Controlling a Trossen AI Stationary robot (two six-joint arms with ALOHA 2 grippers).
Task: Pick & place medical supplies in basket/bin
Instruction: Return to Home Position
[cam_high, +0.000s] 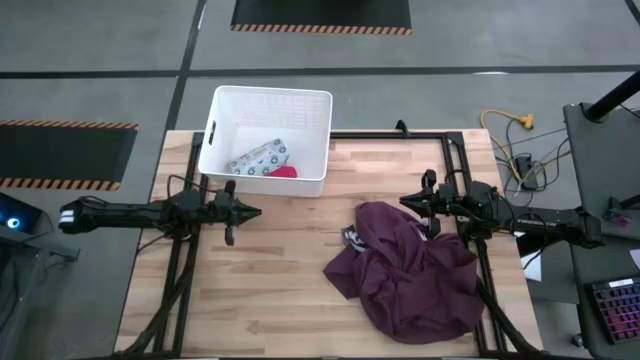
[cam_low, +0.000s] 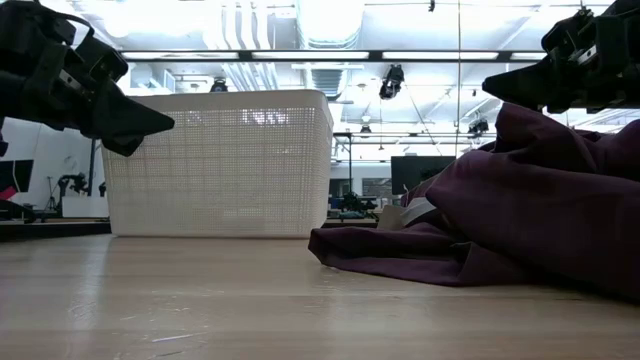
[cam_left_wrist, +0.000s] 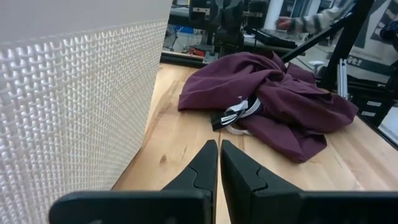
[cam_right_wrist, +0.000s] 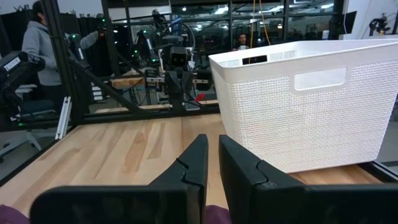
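Observation:
The white perforated bin (cam_high: 322, 140) stands at the table's far edge, left of centre. A pale patterned packet (cam_high: 258, 157) and a red-pink tube (cam_high: 285, 171) lie on the bin's floor. No white bottle or white roll shows in any view. My left gripper (cam_high: 254, 212) hovers shut just in front of the bin's near wall (cam_left_wrist: 74, 93), pointing right. My right gripper (cam_high: 406, 200) hovers shut over the far edge of the maroon cloth (cam_high: 410, 270), pointing left toward the bin (cam_right_wrist: 311, 118). Both hang above the table in the low view, holding nothing.
The crumpled maroon cloth (cam_low: 540, 200) covers the table's right near part, with a black-and-white strap (cam_left_wrist: 233, 114) at its left edge. Bare wood lies between the bin and the cloth and along the near left. People stand beyond the table in the wrist views.

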